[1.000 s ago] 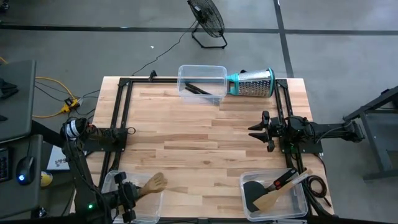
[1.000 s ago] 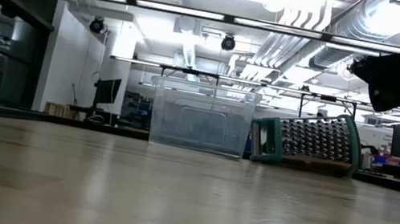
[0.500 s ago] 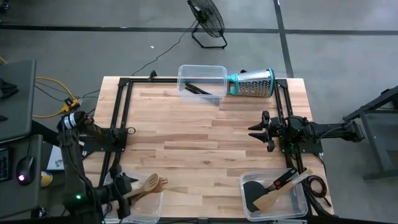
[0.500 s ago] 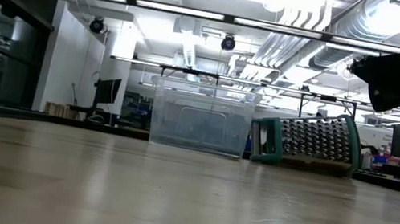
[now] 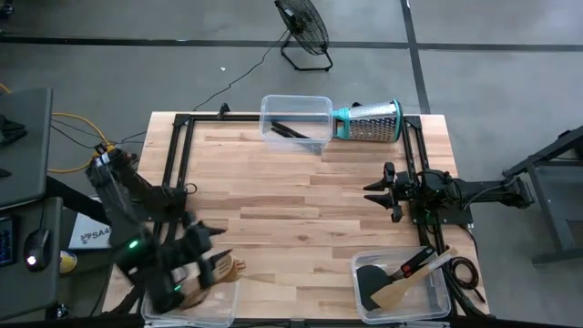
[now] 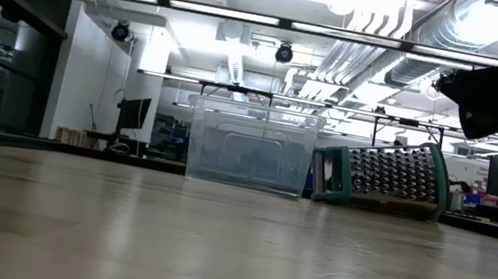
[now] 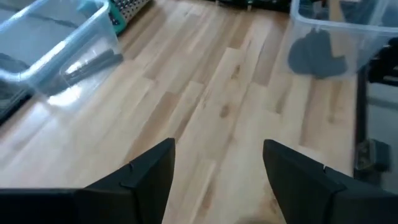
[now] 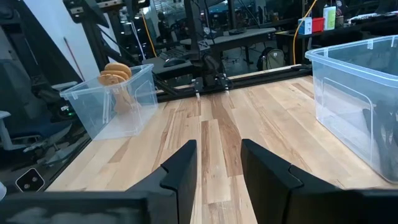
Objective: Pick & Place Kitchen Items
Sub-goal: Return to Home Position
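Wooden utensils [image 5: 230,269] stand in the clear near-left bin [image 5: 223,305], their heads [image 8: 115,73] above its rim; my left arm hides part of them. My left gripper [image 5: 208,244] hangs open above that bin's far side, with only bare table between its fingers [image 7: 219,149]. My right gripper [image 5: 373,191] waits at the table's right side, level, open and empty [image 8: 219,149]. The far bin [image 5: 296,123] holds thin black tools [image 7: 93,62]. A black spatula [image 5: 372,282] and a wooden spatula [image 5: 401,293] lie in the near-right bin [image 5: 437,305].
A steel cone grater with a teal rim [image 5: 369,121] lies on its side next to the far bin [image 6: 251,148]. A black frame [image 5: 178,173] runs along the table's left, far and right sides. Bare wood [image 5: 291,210] spreads across the middle.
My left gripper has risen out of the near-left bin and swung toward the table's middle, tipping up as it went. The wooden utensils stay behind in the bin, heads over its rim.
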Robot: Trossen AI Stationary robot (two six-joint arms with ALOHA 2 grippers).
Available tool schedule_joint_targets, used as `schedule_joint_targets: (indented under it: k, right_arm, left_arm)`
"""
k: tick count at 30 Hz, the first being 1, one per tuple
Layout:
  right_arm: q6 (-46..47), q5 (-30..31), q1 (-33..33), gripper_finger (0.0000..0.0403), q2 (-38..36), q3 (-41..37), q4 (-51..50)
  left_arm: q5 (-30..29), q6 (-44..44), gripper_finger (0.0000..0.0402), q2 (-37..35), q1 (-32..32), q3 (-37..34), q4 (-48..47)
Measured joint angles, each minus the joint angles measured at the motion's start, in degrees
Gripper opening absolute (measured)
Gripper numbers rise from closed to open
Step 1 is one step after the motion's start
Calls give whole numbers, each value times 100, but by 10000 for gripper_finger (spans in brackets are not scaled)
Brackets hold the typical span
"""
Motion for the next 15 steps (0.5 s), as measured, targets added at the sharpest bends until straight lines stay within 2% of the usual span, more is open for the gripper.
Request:
schedule_joint_targets:
  k: [3,8,15]
  right_arm:
    - [0,0,2,116,0,1,0]
    - [0,0,2,116,0,1,0]
    - [0,0,2,116,0,1,0]
  left_arm:
    - [329,1362,236,-18,692,0,801]
    - [1355,3583,236,4,1867,0,2222]
    - [2461,5470,236,63,3557,-144,3585]
